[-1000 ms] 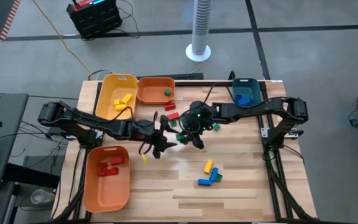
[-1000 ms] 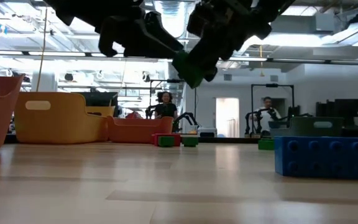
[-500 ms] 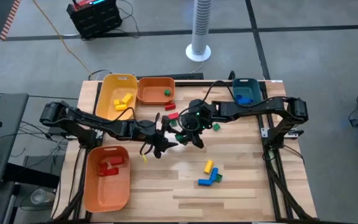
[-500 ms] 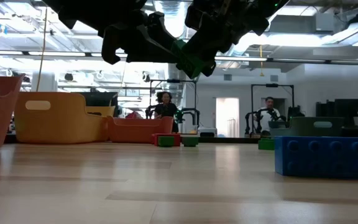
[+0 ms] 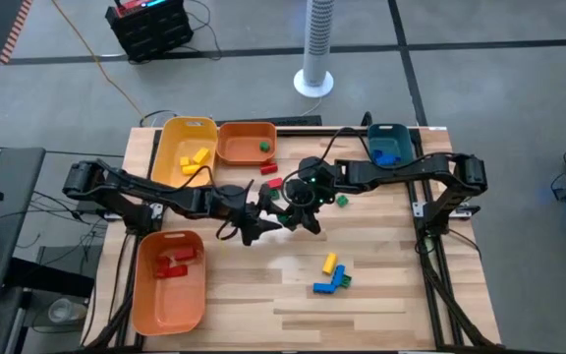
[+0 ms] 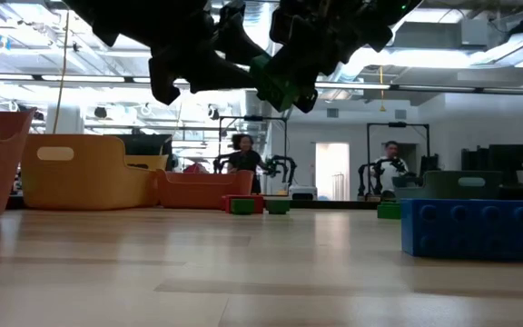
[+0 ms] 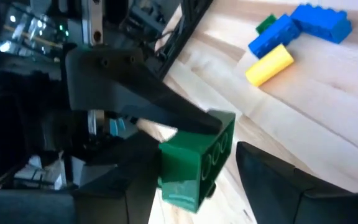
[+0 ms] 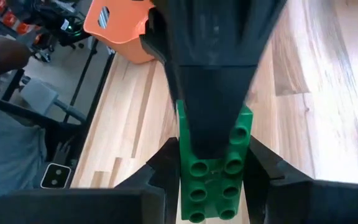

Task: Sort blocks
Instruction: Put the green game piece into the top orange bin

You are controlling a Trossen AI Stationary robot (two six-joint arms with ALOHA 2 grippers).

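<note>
The table [image 5: 381, 295] is light wood, and both dark arms reach in over its middle. Four bins sit on it. The biggest is an orange bin [image 5: 165, 295] at the near left corner with red blocks [image 5: 175, 262] inside. At the far edge stand a yellow bin [image 5: 170, 147] with yellow blocks [image 5: 195, 161], a smaller orange bin [image 5: 239, 149] with one green block [image 5: 263, 147], and a teal bin [image 5: 401, 138] with a blue block [image 5: 385, 156]. The right gripper [image 5: 291, 213] hangs above the middle of the table, and its two fingers squeeze a green brick [image 8: 215, 167] that is up in the air. The left gripper [image 5: 260, 218] is just beside it, with its fingers spread wide on either side of the same brick [image 7: 197, 163]; I cannot tell if they touch it. On the near side of the table lie a yellow piece [image 5: 329, 263] and blue pieces [image 5: 330, 283], close together. A few loose red bits [image 5: 269, 176] and a green bit [image 5: 342, 201] lie near the far bins. In the low view a blue brick [image 6: 468, 227] sits close on the right, and people [image 6: 241, 154] show far off in the room behind.
</note>
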